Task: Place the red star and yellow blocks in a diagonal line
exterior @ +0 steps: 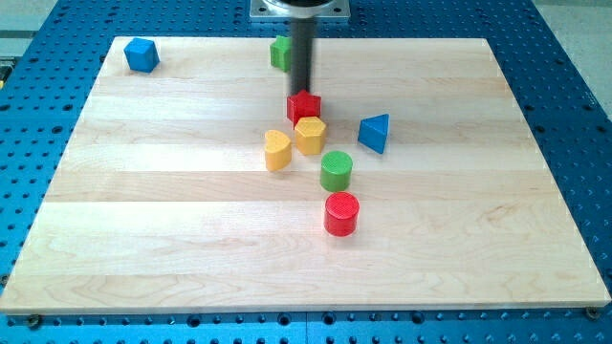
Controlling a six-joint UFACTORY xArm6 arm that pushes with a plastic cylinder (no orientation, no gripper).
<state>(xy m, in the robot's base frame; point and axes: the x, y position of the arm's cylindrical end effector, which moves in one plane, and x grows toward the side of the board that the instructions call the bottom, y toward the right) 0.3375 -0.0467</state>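
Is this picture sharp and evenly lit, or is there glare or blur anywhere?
Camera view: lighting is soft and even, with a faint pale sheen on the wooden board and only small shadows under the blocks, such as the red cylinder. Blocks look crisp; the dark rod is slightly soft, its top cut off by the frame, and my tip ends just behind the red star.

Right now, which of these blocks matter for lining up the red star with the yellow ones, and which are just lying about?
Job:
red star
yellow heart
yellow hexagon
my tip, just behind the star

Lying about:
blue cube
green block
blue triangle
green cylinder
red cylinder
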